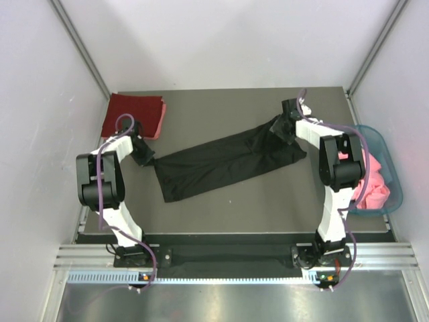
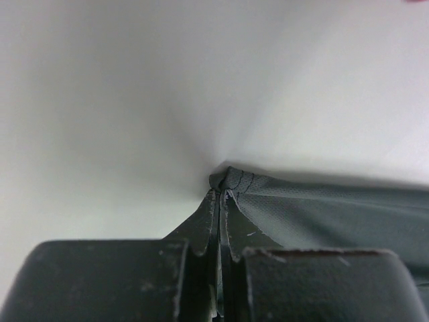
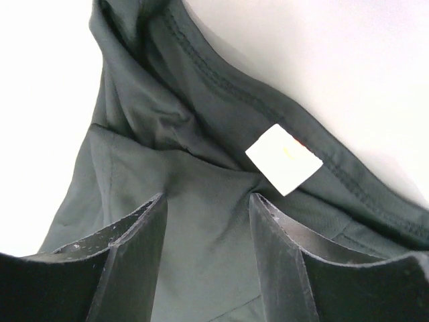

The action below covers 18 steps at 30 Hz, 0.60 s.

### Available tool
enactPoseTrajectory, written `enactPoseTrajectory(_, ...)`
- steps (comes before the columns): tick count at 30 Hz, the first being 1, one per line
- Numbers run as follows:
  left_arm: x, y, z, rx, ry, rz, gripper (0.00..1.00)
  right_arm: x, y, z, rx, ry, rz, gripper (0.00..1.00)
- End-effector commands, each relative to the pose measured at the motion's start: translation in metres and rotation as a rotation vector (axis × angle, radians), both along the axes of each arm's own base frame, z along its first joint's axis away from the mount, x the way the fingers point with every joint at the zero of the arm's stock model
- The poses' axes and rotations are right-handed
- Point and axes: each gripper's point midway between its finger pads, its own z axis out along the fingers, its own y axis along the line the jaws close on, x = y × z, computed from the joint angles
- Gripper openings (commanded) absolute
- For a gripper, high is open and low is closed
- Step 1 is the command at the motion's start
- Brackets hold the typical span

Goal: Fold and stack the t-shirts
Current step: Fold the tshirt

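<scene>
- Black t-shirt [image 2: 322,215], one corner: pinched flat in the left hand [image 2: 220,198], which is closed on it; only a small tuck of hem is held.
- Right hand [image 3: 208,221]: fingers spread, nothing clamped, poised over the collar end, with the white label [image 3: 283,159] just past the fingertips.
- Shirt body: a narrow, rumpled band on the bench [image 1: 221,221], slanting from one hand to the other.
- Dark red t-shirt [image 1: 131,114]: folded at the far-left corner, on a pink t-shirt [image 1: 158,124] of which one edge shows.
- Teal basket [image 1: 373,132]: beside the bench's right edge, pink cloth [image 1: 375,184] heaped inside.
- Hazard: any pull from the left may slip that thin pinch.
- Hazard: with the right end unheld, the band would likely drag instead of spreading.
- Hazard: folded while bunched, the creases would probably set crooked.
</scene>
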Motion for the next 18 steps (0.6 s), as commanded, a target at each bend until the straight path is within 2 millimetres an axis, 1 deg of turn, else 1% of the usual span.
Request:
enactPoseTrajectory(1,-0.035,0.005,-0.006,0.032,0.094,0.045,0.0,0.017,0.007,-0.005,-0.023,-0.021,0.079,0.53)
enactPoseTrajectory(2,-0.036,0.005,-0.003,0.027,0.086,0.048,0.0,0.018,0.007,-0.011,-0.03,-0.008,0.086,0.53)
enactPoseTrajectory(7,-0.042,-0.007,0.001,-0.031,0.079,0.045,0.0,0.033,0.013,-0.008,-0.026,-0.038,0.129,0.53)
enactPoseTrajectory(8,-0.045,-0.007,0.002,-0.032,0.082,0.05,0.0,0.035,0.015,-0.015,-0.023,-0.03,0.142,0.53)
enactPoseTrajectory(9,-0.046,-0.007,0.002,-0.032,0.079,0.052,0.0,0.044,0.018,-0.009,-0.022,-0.051,0.16,0.53)
enactPoseTrajectory(10,-0.048,-0.008,0.001,-0.04,0.082,0.06,0.0,0.047,0.021,-0.009,-0.014,-0.05,0.176,0.53)
enactPoseTrajectory(11,-0.054,-0.01,-0.001,-0.049,0.089,0.064,0.0,0.047,0.023,-0.019,-0.015,-0.03,0.186,0.53)
enactPoseTrajectory(13,-0.056,-0.016,-0.002,-0.076,0.077,0.075,0.0,0.055,0.027,-0.016,-0.007,-0.046,0.211,0.53)
enactPoseTrajectory(14,-0.064,-0.018,-0.005,-0.088,0.082,0.083,0.0,0.056,0.028,-0.022,-0.003,-0.039,0.221,0.53)
enactPoseTrajectory(16,-0.068,-0.024,-0.006,-0.124,0.076,0.099,0.0,0.061,0.033,-0.023,0.014,-0.048,0.237,0.53)
enactPoseTrajectory(17,-0.071,-0.027,-0.007,-0.139,0.072,0.101,0.0,0.063,0.034,-0.027,0.014,-0.047,0.237,0.53)
enactPoseTrajectory(18,-0.072,-0.03,-0.007,-0.15,0.069,0.103,0.0,0.063,0.039,-0.028,0.034,-0.05,0.257,0.53)
